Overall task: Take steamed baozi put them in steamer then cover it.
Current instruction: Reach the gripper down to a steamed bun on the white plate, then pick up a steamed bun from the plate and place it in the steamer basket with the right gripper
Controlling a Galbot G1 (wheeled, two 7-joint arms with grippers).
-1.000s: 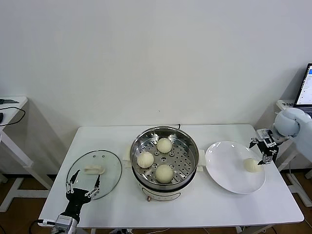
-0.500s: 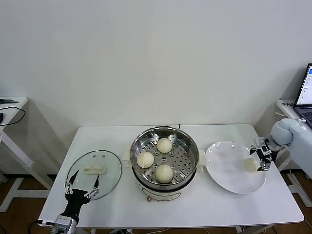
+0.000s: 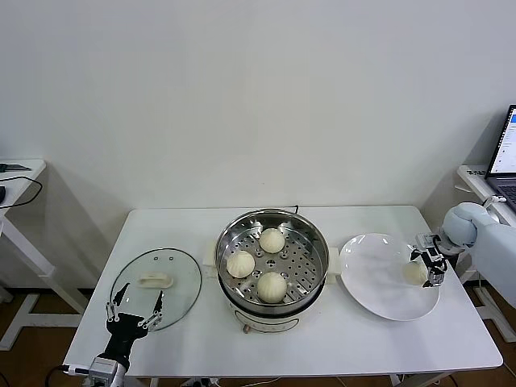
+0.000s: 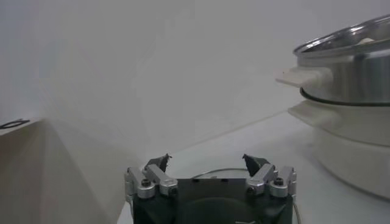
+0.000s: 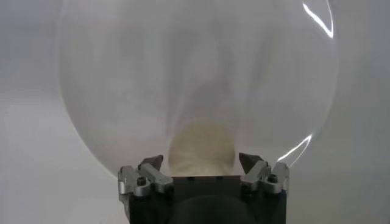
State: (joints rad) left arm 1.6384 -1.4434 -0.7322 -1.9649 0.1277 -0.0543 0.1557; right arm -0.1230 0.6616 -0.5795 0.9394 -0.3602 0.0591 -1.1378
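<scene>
The steel steamer (image 3: 310,235) stands mid-table with three cream baozi on its perforated tray: one at the back (image 3: 272,239), one at the left (image 3: 240,264), one at the front (image 3: 272,286). A fourth baozi (image 3: 414,272) lies on the white plate (image 3: 372,278) at the right. My right gripper (image 3: 428,266) is open, low at the plate's right edge, its jaws either side of this baozi (image 5: 201,147) without closing on it. The glass cover (image 3: 179,270) with its cream handle (image 3: 156,280) lies flat at the left. My left gripper (image 3: 134,310) is open and empty, at the cover's near edge.
A laptop (image 3: 505,153) stands on a side table at the far right. Another side table (image 3: 18,173) with a black cable is at the far left. In the left wrist view the steamer's wall and white handle (image 4: 304,75) rise close by.
My right gripper has come down and in toward the baozi on the plate, so that the bun now lies between its open jaws. The left arm has not moved.
</scene>
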